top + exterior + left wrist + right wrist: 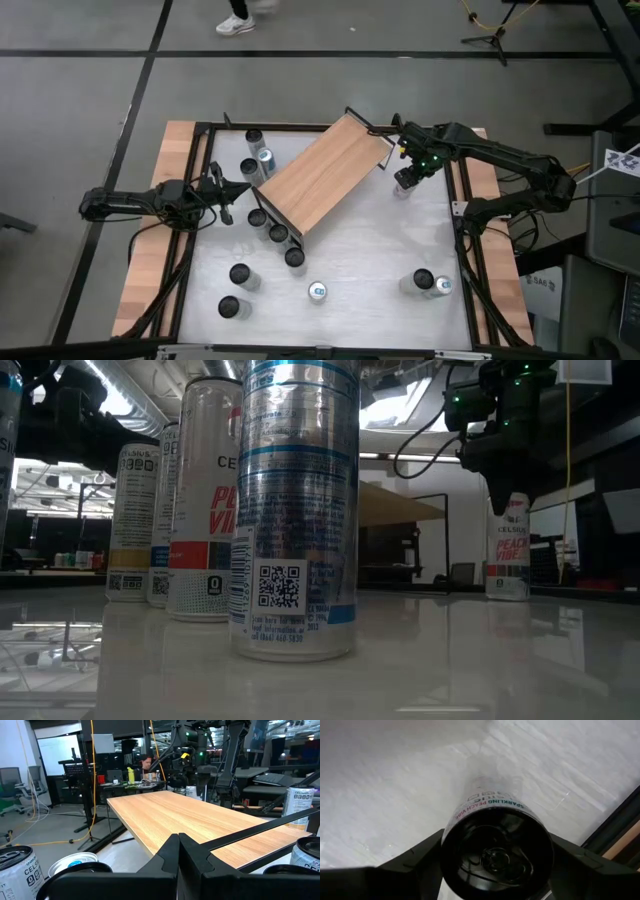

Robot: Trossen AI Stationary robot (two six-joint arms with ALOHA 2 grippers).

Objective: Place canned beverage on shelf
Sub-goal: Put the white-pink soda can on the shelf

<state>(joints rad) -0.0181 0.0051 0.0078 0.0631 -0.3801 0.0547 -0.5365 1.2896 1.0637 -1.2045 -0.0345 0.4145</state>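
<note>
The white counter (pixel 360 250) is framed by black rails, with wood strips along its left and right sides. The shelf (pixel 325 172) lies slantwise across its far middle, one corner close to the far rail. Open counter lies right of the shelf and through the near middle; cans crowd the shelf's left and near-left edges, with a few more along the near side.

The shelf is a long light-brown board with thin black frame ends (nothing stands on it).

The right arm reaches from the counter's right side across to just past the shelf's right end, wrist pointing down. The right claw (pixel 408 178) grips a can (pixel 492 810) by its upper body, one finger (pixel 415 857) on each side; the can is slim and silver with "Sparkling Peach Vibe" lettering and a black top, upright over the counter near the right rail. I cannot tell whether it touches the counter.

The left arm is held level well above the counter at the left side, its left claw (pixel 238 190) closed and empty, pointing at the shelf.
</note>
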